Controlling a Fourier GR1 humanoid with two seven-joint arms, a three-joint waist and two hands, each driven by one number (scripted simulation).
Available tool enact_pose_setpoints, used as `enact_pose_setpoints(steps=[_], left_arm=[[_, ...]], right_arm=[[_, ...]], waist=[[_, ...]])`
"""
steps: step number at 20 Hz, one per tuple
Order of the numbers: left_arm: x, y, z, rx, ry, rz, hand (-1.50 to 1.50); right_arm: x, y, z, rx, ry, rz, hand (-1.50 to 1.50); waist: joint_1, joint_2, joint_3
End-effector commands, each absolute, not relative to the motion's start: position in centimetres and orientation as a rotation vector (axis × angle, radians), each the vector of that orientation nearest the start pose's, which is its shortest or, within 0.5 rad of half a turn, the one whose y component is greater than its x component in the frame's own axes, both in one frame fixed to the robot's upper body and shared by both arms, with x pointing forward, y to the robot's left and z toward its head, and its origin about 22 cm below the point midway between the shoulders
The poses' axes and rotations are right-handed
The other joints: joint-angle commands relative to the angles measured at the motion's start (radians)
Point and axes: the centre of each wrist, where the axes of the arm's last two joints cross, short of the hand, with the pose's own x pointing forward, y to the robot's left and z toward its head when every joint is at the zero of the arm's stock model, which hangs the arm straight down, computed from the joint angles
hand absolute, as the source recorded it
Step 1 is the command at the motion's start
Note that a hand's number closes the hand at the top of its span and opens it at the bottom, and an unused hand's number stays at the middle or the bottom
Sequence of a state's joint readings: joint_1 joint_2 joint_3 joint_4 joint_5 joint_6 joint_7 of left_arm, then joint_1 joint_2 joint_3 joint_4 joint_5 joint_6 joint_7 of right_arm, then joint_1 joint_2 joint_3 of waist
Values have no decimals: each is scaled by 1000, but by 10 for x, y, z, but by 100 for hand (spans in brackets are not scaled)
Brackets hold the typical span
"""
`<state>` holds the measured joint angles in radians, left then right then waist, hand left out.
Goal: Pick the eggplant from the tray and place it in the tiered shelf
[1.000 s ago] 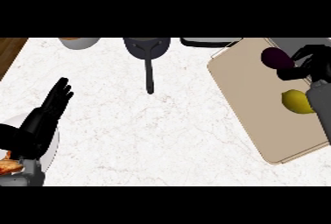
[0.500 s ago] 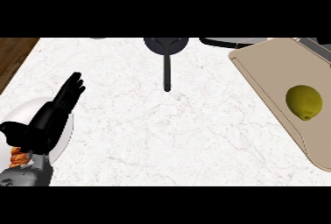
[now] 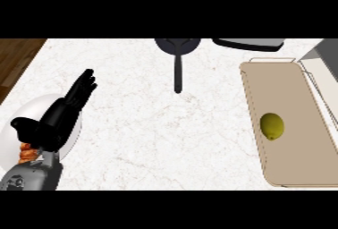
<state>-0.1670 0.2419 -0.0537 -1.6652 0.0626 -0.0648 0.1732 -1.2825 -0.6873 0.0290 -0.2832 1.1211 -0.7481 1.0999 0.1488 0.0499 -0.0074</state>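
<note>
White marble counter (image 3: 165, 134) carries a tan tray (image 3: 290, 147) holding only a lemon (image 3: 272, 126); left hand (image 3: 63, 116) rests with fingers straight. Eggplant and right hand are unseen; placement likely wants level shelf entry.

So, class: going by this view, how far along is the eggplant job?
Done: the eggplant appears lifted off, since the tray holds only a yellow fruit. In hand: unknown, as eggplant and right hand are out of view. The left hand rests open. Left: shelf placement, unconfirmed.
</note>
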Motion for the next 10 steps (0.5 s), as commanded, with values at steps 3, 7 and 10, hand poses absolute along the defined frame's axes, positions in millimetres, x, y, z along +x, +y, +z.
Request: enact_pose_setpoints(steps=[3,7,10], left_arm=[[280,250,78,33,-1636,-288,0],[281,244,79,27,-1640,-263,0],[277,249,76,55,-1630,-274,0]], right_arm=[[452,-336,317,-1641,-1210,-946,150],[454,-342,303,-1647,-1260,-1018,150],[436,-409,233,-1961,-605,-444,150]], waist=[[-7,4,11],[-20,4,10],[-36,6,-7]])
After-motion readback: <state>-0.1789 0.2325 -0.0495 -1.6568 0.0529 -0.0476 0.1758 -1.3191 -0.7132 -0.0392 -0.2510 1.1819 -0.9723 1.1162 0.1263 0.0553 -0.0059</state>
